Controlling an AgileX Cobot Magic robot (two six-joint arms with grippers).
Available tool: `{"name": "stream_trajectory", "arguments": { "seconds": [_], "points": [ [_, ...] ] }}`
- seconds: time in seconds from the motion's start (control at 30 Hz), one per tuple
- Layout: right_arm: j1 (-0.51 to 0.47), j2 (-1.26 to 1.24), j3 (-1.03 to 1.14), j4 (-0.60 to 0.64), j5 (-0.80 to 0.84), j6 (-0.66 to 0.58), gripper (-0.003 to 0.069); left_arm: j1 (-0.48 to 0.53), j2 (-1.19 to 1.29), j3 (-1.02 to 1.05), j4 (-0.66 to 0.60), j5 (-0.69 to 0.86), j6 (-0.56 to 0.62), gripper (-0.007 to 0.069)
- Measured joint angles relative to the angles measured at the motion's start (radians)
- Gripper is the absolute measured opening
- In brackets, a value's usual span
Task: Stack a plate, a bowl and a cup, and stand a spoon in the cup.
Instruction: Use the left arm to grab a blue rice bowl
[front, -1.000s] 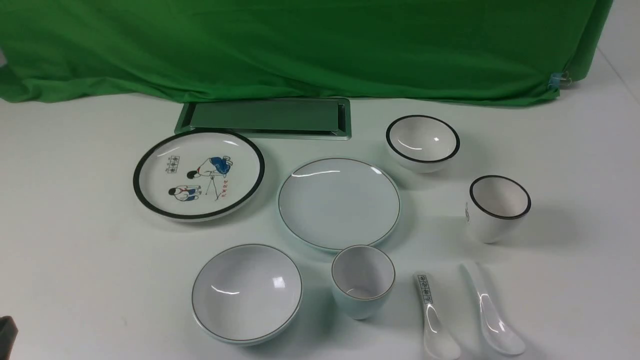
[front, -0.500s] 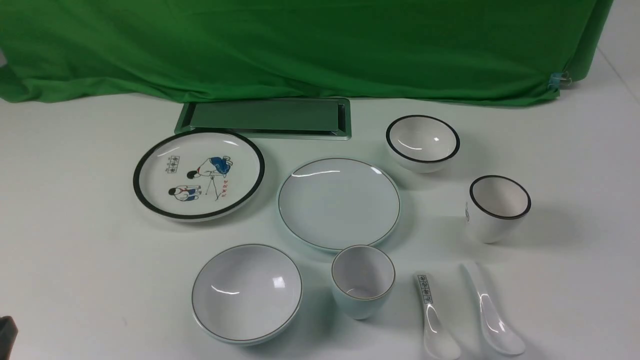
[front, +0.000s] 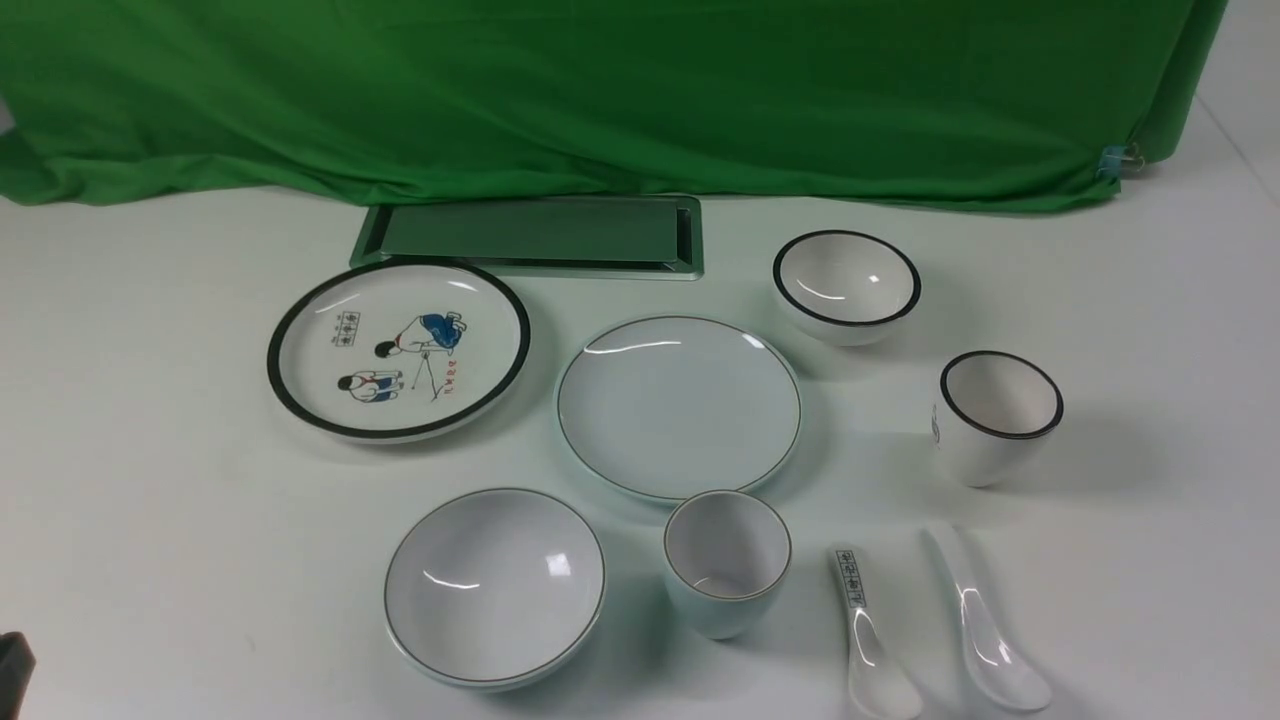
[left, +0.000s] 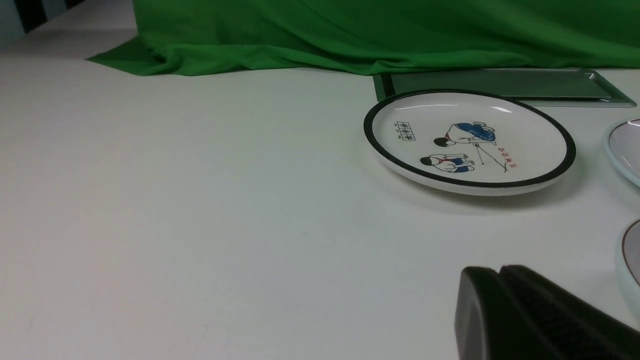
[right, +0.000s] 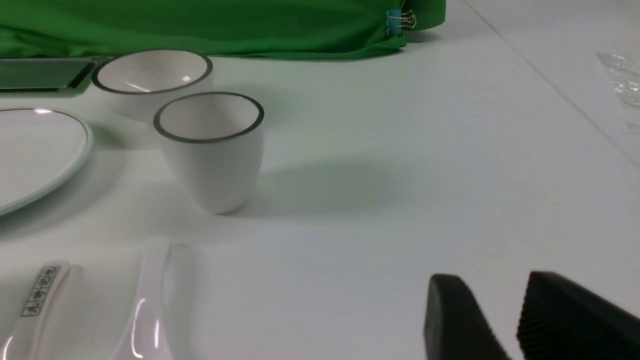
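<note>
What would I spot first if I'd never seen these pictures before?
The big green cloth across the back grabs you first. Next comes the white plate with cartoon figures, on the left of the table, right beside the plain pale plate in the middle.

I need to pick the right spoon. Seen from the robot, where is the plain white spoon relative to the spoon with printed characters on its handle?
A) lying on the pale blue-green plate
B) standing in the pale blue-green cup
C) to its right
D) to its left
C: the plain white spoon lies to the right of the printed spoon, the two side by side and not touching.
</note>
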Motion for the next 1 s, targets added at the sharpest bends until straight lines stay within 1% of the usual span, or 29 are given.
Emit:
{"name": "stream_trajectory", "arguments": {
  "seconds": [0.27,0.37,0.43,0.47,0.53,0.6,0.67,0.7,0.73,0.8,1.0],
  "points": [
    [0.0,0.0,0.0,0.0,0.0,0.001,0.0242,0.0,0.0,0.0,0.005,0.0,0.0,-0.0029],
    [0.0,0.0,0.0,0.018,0.0,0.032,0.0242,0.0,0.0,0.0,0.02,-0.002,0.0,-0.0029],
    [0.0,0.0,0.0,0.067,-0.003,0.159,0.0242,0.0,0.0,0.0,-0.042,-0.028,-0.037,-0.0029],
    [0.0,0.0,0.0,0.109,-0.006,0.244,0.0242,0.0,0.0,0.0,-0.106,-0.051,-0.074,-0.0029],
    [0.0,0.0,0.0,0.179,-0.014,0.435,0.0242,0.0,0.0,0.0,-0.287,-0.105,-0.18,-0.0029],
    [0.0,0.0,0.0,0.223,-0.04,0.674,0.0242,0.0,0.0,0.0,-0.546,-0.166,-0.337,-0.0029],
    [0.0,0.0,0.0,0.24,-0.053,0.8,0.0242,0.0,0.0,0.0,-0.675,-0.201,-0.421,-0.0029],
    [0.0,0.0,0.0,0.244,-0.057,0.839,0.0242,0.0,0.0,0.0,-0.717,-0.215,-0.446,-0.0029],
    [0.0,0.0,0.0,0.249,-0.056,0.868,0.0242,0.0,0.0,0.0,-0.733,-0.23,-0.462,-0.0029],
    [0.0,0.0,0.0,0.25,-0.051,0.88,0.0242,0.0,0.0,0.0,-0.733,-0.245,-0.477,-0.0029],
    [0.0,0.0,0.0,0.228,-0.04,0.788,0.0242,0.0,0.0,0.0,-0.728,-0.274,-0.505,-0.0029]
  ]
}}
